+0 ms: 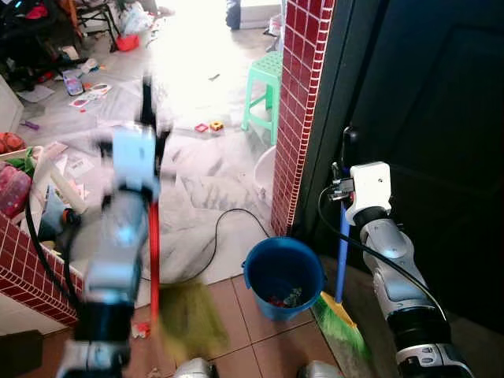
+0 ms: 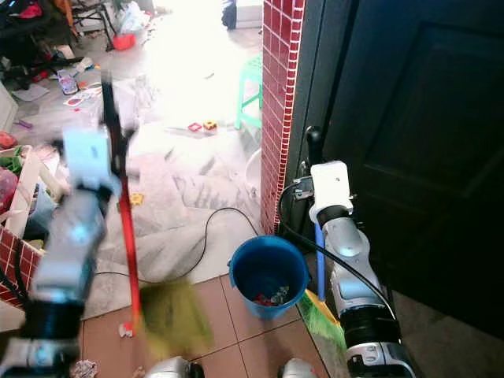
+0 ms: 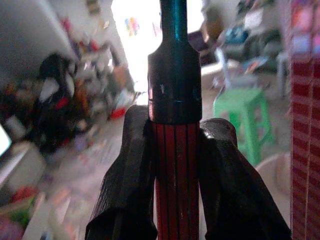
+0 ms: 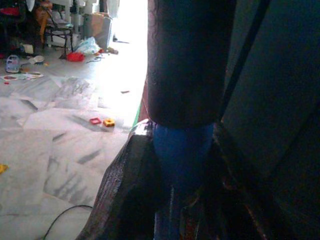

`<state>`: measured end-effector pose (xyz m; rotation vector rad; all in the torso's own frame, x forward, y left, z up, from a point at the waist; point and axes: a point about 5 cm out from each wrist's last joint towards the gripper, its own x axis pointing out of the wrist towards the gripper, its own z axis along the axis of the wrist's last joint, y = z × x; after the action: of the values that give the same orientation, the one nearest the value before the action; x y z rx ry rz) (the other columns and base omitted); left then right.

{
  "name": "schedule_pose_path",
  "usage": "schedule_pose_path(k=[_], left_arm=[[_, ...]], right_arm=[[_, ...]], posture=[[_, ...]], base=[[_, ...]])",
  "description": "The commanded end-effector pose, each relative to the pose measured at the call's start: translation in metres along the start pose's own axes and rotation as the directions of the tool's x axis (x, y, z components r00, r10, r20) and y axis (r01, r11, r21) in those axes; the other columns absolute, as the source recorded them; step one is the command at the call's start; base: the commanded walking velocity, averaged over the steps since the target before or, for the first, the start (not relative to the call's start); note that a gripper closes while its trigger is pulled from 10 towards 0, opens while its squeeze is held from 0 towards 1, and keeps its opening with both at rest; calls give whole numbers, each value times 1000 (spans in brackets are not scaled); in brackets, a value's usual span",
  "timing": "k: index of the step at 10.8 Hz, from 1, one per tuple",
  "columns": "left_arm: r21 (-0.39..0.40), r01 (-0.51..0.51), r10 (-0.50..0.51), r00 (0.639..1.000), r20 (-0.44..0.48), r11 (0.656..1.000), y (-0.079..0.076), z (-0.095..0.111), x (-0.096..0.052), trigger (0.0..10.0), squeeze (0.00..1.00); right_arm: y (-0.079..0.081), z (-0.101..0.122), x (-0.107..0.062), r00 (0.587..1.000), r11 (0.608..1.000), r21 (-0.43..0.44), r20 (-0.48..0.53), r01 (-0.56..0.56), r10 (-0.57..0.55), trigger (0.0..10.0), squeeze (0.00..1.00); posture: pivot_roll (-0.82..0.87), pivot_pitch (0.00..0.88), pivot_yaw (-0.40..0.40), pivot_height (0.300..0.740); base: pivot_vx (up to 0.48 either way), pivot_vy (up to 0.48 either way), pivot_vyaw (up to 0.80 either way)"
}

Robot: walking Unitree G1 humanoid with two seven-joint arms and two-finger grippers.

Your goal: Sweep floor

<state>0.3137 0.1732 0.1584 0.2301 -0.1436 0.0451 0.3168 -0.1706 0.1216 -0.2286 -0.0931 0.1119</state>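
Tiled floor (image 1: 252, 315) up front, marble w/ scattered toys beyond; red brick pillar (image 1: 299, 102) and dark door (image 2: 425, 142) on the right. Left gripper (image 3: 175, 165) clamps the red dustpan (image 1: 154, 252) handle betw. both fingers; its blurred pan is over the tiles below it. Right gripper (image 4: 182, 160) grips a blue-handled broom (image 1: 342, 260), green end on the floor below. Blue bucket (image 1: 282, 276) w/ litter stands betw. the two, just beside the blue-handled broom.

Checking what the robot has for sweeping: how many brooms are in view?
1, plus a dustpan. A red-handled dustpan clamped in the left gripper, left of the blue bucket; a blue-handled broom in the right gripper, by the dark door.
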Motion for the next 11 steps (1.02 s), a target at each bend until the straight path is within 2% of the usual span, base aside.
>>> schedule_pose_path(k=[1, 2, 4, 6, 7, 9, 11], left_arm=[[25, -43, 42, 999, 28, 999, 6, 7, 2, 10000, 0], [4, -66, 66, 997, -32, 998, 0, -5, -6, 10000, 0], [-56, -72, 66, 993, -103, 996, -13, -16, -15, 10000, 0], [-78, -56, 48, 994, -101, 995, -20, -14, -21, 10000, 0], [-92, -31, 20, 992, -126, 995, -26, -22, -26, 10000, 0], [-100, -47, 31, 986, -163, 994, -24, -33, -30, 10000, 0], [-104, -42, 24, 985, -169, 994, -26, -36, -34, 10000, 0]], right_arm=[[1, 3, 1, 1000, 1000, 7, 17, -13, 13, 10000, 0], [3, 4, 0, 1000, 1000, 16, 19, -25, 25, 10000, 0], [4, 5, 1, 999, 999, 21, 24, -37, 36, 10000, 0], [1, 6, 1, 999, 999, 20, 26, -29, 28, 10000, 0], [1, 4, 0, 1000, 999, 27, 19, -21, 20, 10000, 0], [5, 0, -4, 999, 999, 37, 11, -33, 32, 10000, 0], [3, -1, -4, 1000, 999, 36, 6, -25, 25, 10000, 0]], posture=[[-68, 0, 49, 740], [-68, 0, 50, 740], [-54, 0, 58, 740], [-53, 0, 65, 740], [-55, 0, 65, 740], [-61, 0, 68, 740], [-62, 0, 66, 740]], base=[[0, 0, 0], [0, 0, 0], [0, 0, 0], [0, 0, 0], [0, 0, 0], [-126, 0, 0], [-279, 0, 0]])
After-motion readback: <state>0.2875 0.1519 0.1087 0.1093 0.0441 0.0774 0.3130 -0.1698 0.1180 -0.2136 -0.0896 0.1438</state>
